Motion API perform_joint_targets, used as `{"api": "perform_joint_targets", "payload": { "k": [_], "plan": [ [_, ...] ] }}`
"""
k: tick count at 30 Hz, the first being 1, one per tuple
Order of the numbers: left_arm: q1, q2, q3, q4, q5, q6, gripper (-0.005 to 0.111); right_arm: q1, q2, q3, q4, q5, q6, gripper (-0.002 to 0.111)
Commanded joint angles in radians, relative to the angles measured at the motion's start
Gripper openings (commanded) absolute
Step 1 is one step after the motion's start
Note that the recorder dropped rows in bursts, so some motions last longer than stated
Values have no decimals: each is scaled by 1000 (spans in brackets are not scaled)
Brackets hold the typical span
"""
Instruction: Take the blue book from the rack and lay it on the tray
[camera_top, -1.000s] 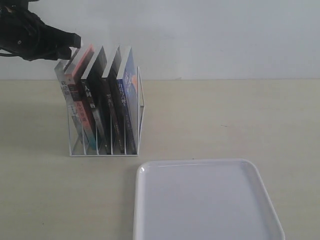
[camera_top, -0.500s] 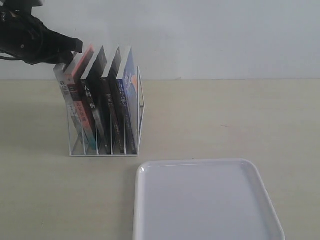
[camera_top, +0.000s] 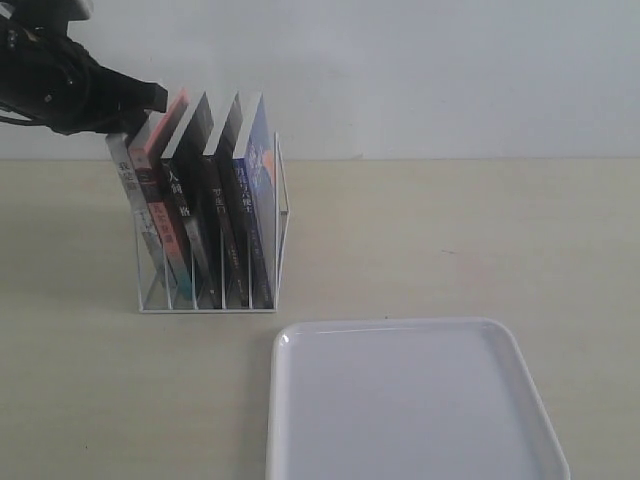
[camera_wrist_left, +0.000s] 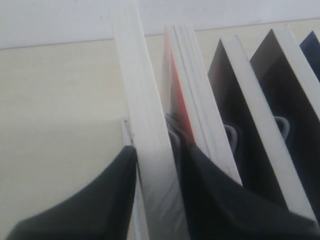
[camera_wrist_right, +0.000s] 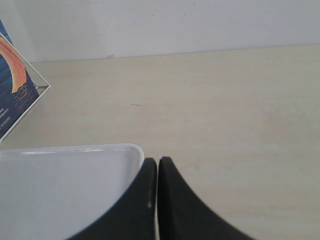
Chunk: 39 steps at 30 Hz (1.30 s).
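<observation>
The blue book (camera_top: 262, 175), with its orange crescent cover (camera_wrist_right: 12, 85), stands in the rightmost slot of the white wire rack (camera_top: 283, 215). Its corner shows at the edge of the left wrist view (camera_wrist_left: 312, 45). My left gripper (camera_top: 150, 100) is at the rack's other end, over the top of the leftmost grey-spined book (camera_top: 128, 185). Its fingers press both sides of that book's white page edge (camera_wrist_left: 145, 100), so the gripper (camera_wrist_left: 157, 150) is shut on it. The tray (camera_top: 285, 400) lies in front. My right gripper (camera_wrist_right: 158, 161) is shut and empty, beside the tray's corner (camera_wrist_right: 100, 147).
Between the grey-spined book and the blue one stand a pink-and-teal-spined book (camera_top: 160, 190) and two black-spined books (camera_top: 190, 215). The tan tabletop (camera_top: 450, 240) stretches to the right of the rack. A white wall (camera_top: 420, 70) runs behind.
The left gripper has shifted slightly down and right at the rack's left end, and the grey-spined book's top has leaned a little left. Nothing else has moved.
</observation>
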Motion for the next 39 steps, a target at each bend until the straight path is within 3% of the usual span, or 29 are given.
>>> {"api": "perform_joint_targets", "payload": {
  "k": [1, 14, 24, 39],
  "plan": [
    [-2, 34, 6, 9, 27, -8, 30, -6, -5, -1, -5, -8, 2, 0],
    [-2, 44, 6, 11, 31, -8, 28, -6, -5, -1, -5, -8, 2, 0],
    [-2, 38, 6, 55, 74, -8, 5, -6, -5, -1, -5, -8, 2, 0],
    [-2, -157, 4, 55, 98, -31, 5, -6, -5, -1, -5, -8, 2, 0]
  ]
}}
